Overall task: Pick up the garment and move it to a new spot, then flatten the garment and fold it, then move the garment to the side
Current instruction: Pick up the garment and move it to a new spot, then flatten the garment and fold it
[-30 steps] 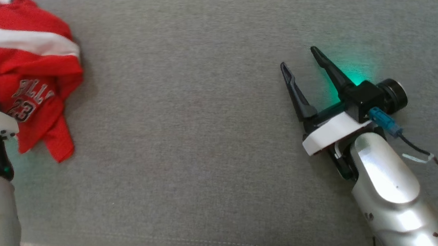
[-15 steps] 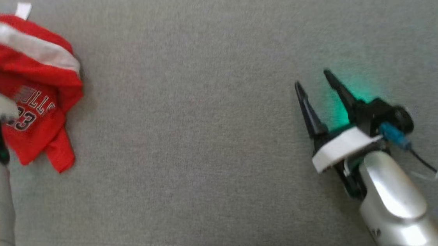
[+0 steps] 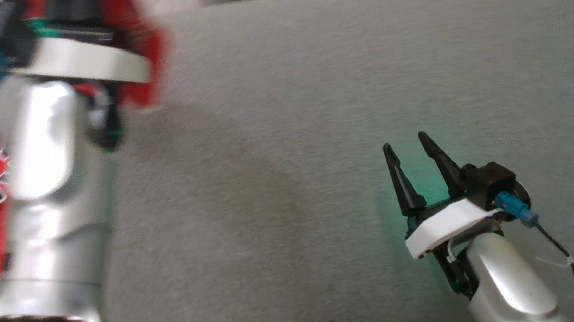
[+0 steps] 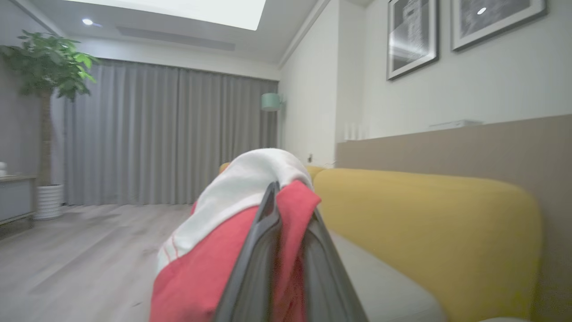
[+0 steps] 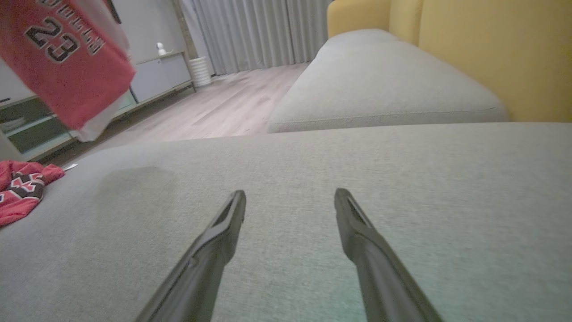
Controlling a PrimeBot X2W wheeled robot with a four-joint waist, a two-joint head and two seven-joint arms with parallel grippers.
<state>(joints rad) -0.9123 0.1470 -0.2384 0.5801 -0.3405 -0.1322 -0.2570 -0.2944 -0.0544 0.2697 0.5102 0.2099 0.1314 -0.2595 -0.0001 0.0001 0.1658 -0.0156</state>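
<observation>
Left tool (image 4: 290,201): fingers pinched nearly together, a fold of the garment (image 4: 201,264) clamped between them. Cloth is red with a white band; it bunches over the fingertips and drapes down the left side of the left wrist view.

Garment is up in the air, clear of the seat (image 3: 313,102). In the right wrist view it hangs at upper left, the number 23 readable on the red face and a pale inner side showing at its lower edge. Under it a soft shadow lies on the grey fabric. In the head view, blurred red shows behind the left arm (image 3: 49,200) at the top and again along the left edge, with white lettering.

Right tool (image 3: 405,142): fingers spread wide, nothing between them. It sits low over the seat at lower right in the head view, well apart from the garment, with a green glow on the fabric beside it.

A second red printed cloth (image 5: 20,192) lies flat on the left end of the seat. Cannot tell whether it belongs to the held piece.

Surroundings: yellow back (image 4: 424,214) behind the seat, wood floor (image 5: 214,107), grey curtain (image 4: 156,138), plant (image 4: 44,62) in a white pot.
</observation>
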